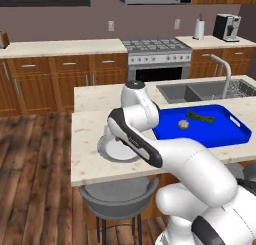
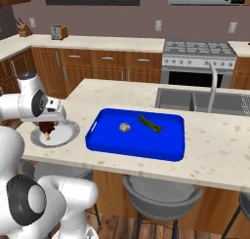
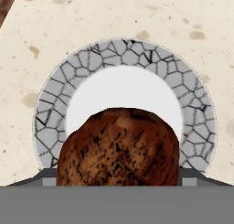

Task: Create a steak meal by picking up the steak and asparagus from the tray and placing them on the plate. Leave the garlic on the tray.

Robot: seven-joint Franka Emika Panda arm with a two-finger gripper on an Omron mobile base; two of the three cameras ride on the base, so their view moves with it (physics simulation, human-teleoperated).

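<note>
Currently the hand [image 2: 49,127] grips the steak [image 3: 118,147] directly over the plate [image 3: 55,97], release pending. Asparagus [image 2: 150,124] and garlic [image 2: 125,128] lie on the tray [image 2: 107,143]; asparagus transfer remains.

The kitchen has brown wood cabinets [image 1: 60,71], a steel stove [image 1: 157,56], a pale speckled island counter [image 2: 219,145] with a grey sink [image 1: 200,91], grey stools [image 2: 161,196] and dark wood floor [image 1: 30,179].
</note>
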